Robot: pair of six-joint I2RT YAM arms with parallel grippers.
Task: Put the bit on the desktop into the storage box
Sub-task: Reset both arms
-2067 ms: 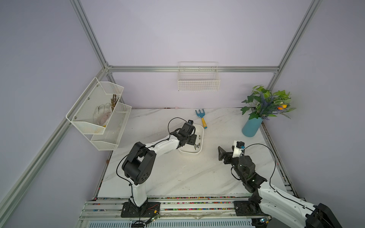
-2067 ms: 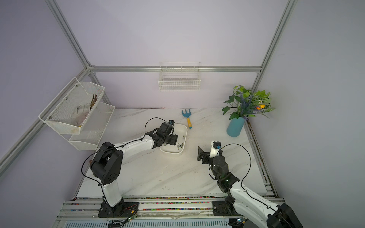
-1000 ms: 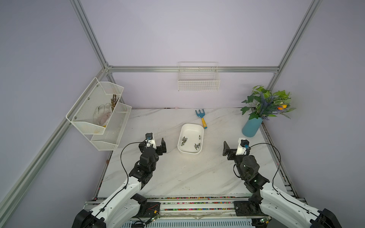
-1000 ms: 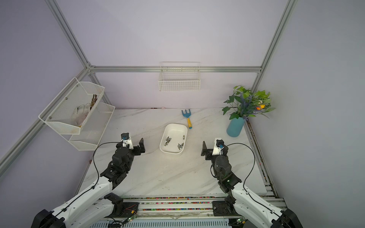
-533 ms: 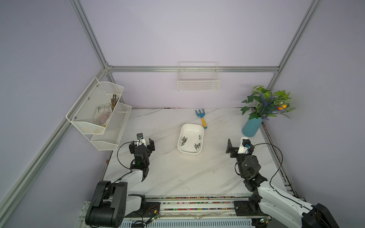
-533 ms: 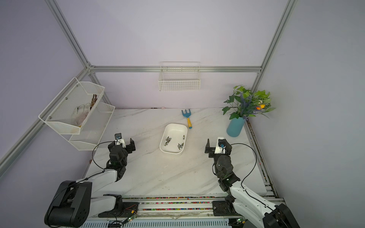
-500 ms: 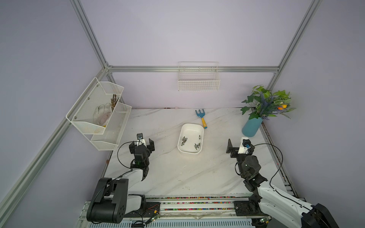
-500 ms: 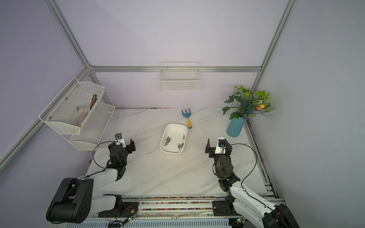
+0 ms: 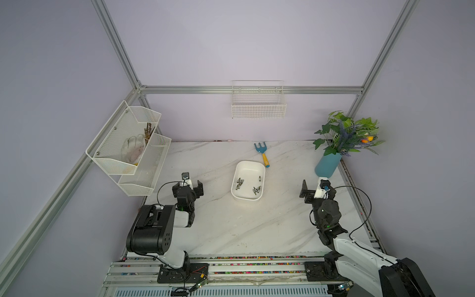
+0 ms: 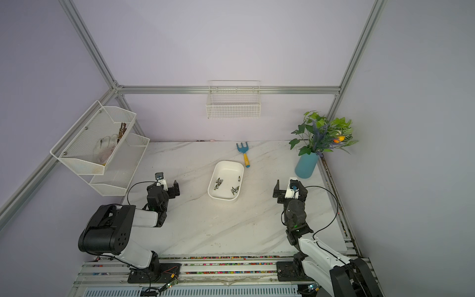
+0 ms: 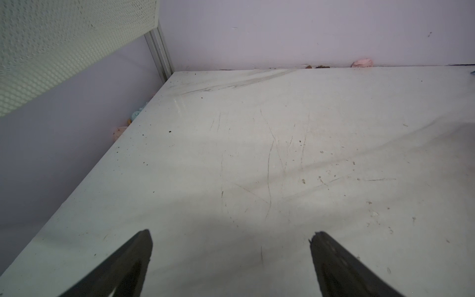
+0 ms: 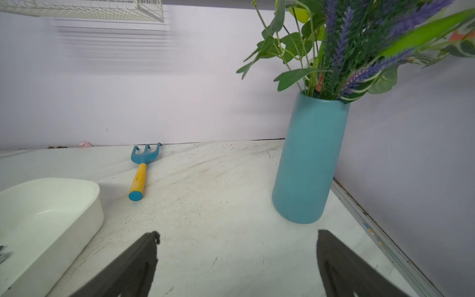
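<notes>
**Both top views:** a high stereo pair at the front edge, looking steeply down and rearward over the whole white marble-patterned surface (image 9: pixel 231 226). They are distant enough to hold both arms and, at upper centre of the frame, the white wire-grid basket (image 9: pixel 258 108). They share almost the entire scene, offset slightly sideways.

**Left wrist view:** close and low, facing the rear-left corner past the left tool (image 11: pixel 231 232) and the white mesh two-tier rack (image 11: pixel 64 51).

**Right wrist view:** equally low, facing the rear-right corner past the right tool (image 12: pixel 237 232). Its teal cylindrical vase (image 12: pixel 308 159), blue-and-yellow hand rake (image 12: pixel 140 177) and white smooth rectangular storage box (image 12: pixel 84 226) also appear in both top views.
</notes>
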